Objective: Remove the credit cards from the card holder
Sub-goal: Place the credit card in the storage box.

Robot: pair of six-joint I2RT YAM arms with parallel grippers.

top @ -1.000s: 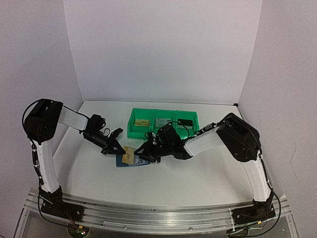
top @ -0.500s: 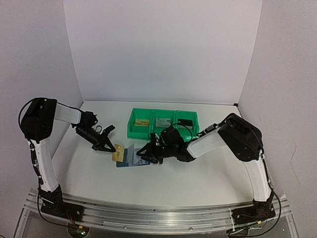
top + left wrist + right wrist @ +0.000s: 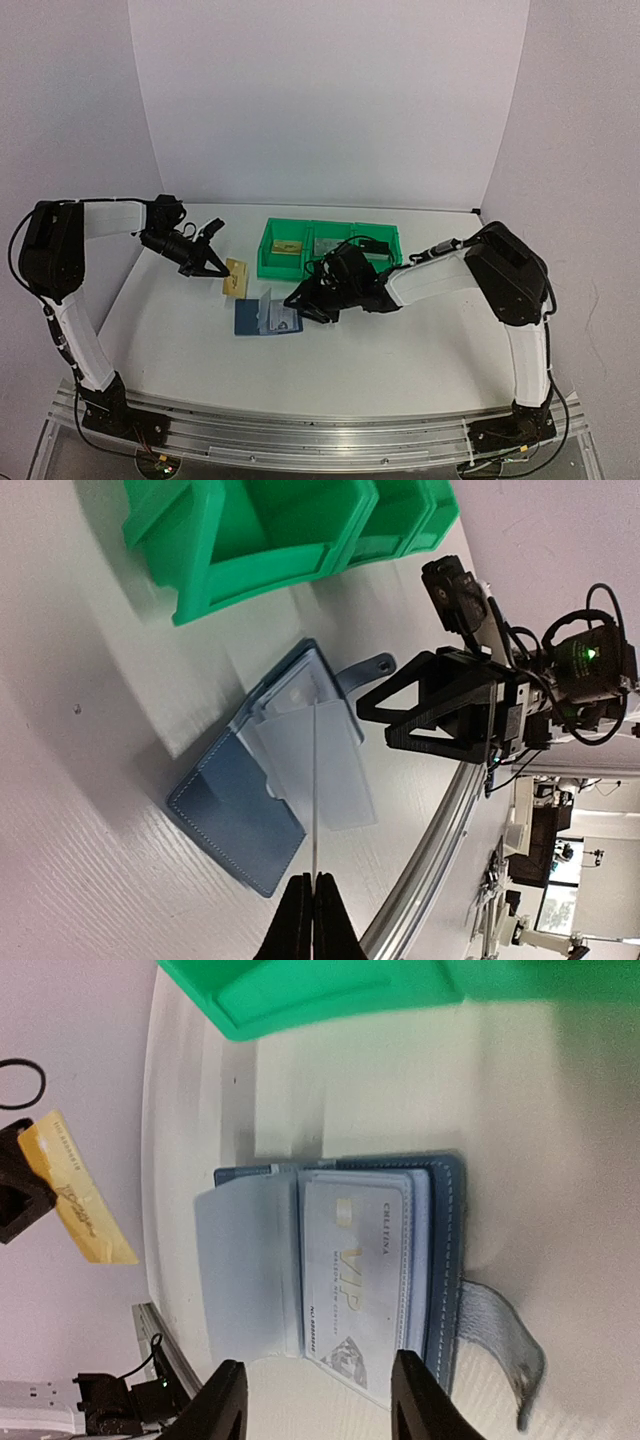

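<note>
top external: my left gripper (image 3: 217, 269) grips the gold card (image 3: 236, 277), clear of the open wallet (image 3: 262, 318); my right gripper (image 3: 303, 303) sits spread beside it.

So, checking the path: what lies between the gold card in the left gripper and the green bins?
Nothing: in the top view only bare white table separates the gold card from the green bins.

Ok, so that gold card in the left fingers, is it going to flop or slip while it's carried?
Probably stiff: the gold card juts out flat, with no sag, and shows edge-on as a straight line in the left wrist view. Likely light, being so thin. It may slip or pivot, since the left fingers pinch only one end.
</note>
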